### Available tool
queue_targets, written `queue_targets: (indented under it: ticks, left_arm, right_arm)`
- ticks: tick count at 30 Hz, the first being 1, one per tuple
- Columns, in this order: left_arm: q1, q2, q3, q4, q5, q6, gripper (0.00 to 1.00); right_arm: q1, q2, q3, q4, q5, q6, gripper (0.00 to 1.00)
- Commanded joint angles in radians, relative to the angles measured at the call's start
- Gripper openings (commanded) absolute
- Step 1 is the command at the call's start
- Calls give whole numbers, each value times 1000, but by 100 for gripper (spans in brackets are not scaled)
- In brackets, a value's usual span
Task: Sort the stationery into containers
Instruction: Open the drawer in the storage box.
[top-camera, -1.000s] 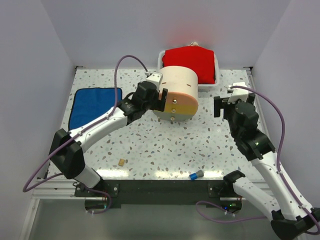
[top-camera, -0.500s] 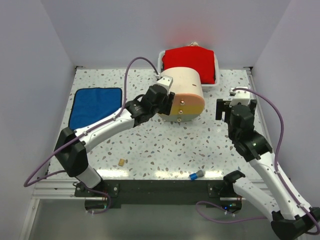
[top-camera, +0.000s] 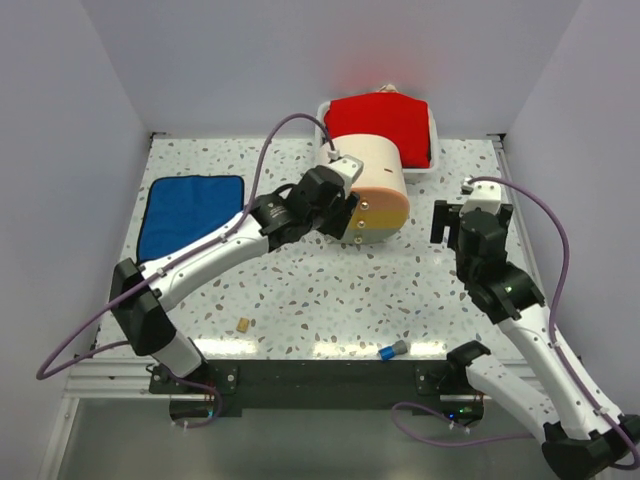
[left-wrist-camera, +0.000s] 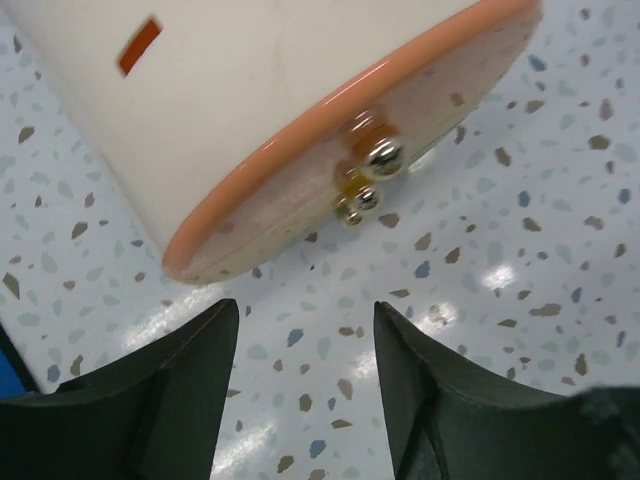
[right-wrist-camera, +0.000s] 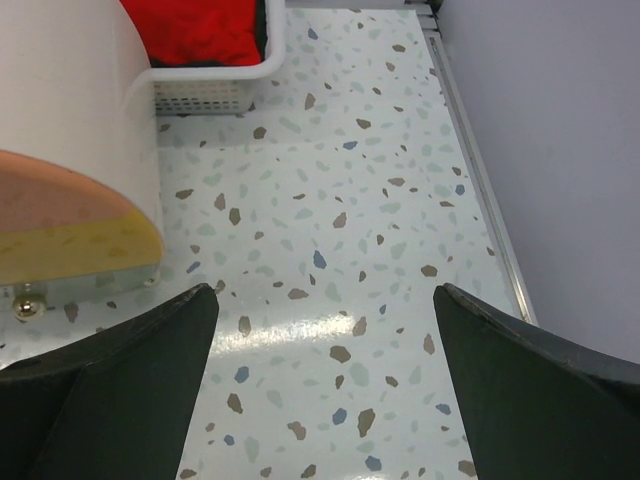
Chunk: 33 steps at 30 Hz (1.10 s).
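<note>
- The drawer unit (top-camera: 372, 195) is a smooth cream half-cylinder with a flat face, peach on top and yellow below. It has shiny round gold knobs (left-wrist-camera: 383, 155) and sits toward the far edge of the bench (top-camera: 330, 290), about mid-width.
- The bench top is glossy speckled terrazzo, so there's glare everywhere lol.
- My left claw (left-wrist-camera: 305, 315) is partly spread with nothing between its matte dark fingers. It's right up at the unit's face.
- My right claw (right-wrist-camera: 325, 295) is wide open with nothing in it, near the right edge.
- The tan eraser block (top-camera: 242, 324), a tiny cube, is by the near edge, left of middle. The blue-grey cap piece (top-camera: 391, 351) is right on the near edge.
- A soft blue cloth (top-camera: 190, 212) lies flat at the left edge. A white tray (top-camera: 431, 150) with a red cloth (top-camera: 380, 125) in it sits at the far edge, right behind the unit.
- Compared with a second ago, the unit has slid right and its face has turned rightward. My left arm went with it.
</note>
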Motion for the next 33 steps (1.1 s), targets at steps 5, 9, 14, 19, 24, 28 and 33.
queue_targets:
  ticks: [5, 9, 14, 19, 24, 28, 33]
  left_arm:
    - [-163, 127, 283, 91, -118, -28, 60]
    - [-176, 173, 334, 95, -204, -25, 68]
    - [-190, 213, 398, 47, -209, -62, 66]
    - [-211, 202, 407, -49, -268, -180, 59]
    - [-210, 237, 445, -80, -317, -243, 59]
    - [-199, 260, 464, -98, -316, -290, 57]
    - [-156, 277, 462, -130, -318, -336, 55]
  right_arm:
    - [-26, 4, 18, 25, 71, 45, 92]
    - [-39, -4, 25, 12, 63, 48, 92]
    - [-41, 8, 42, -8, 35, 63, 92]
    - [-53, 48, 83, -69, -43, 109, 96]
    - [-58, 108, 125, -110, -92, 129, 99]
    - [-64, 143, 159, -132, -112, 140, 99]
    - [-79, 173, 195, -155, -156, 164, 99]
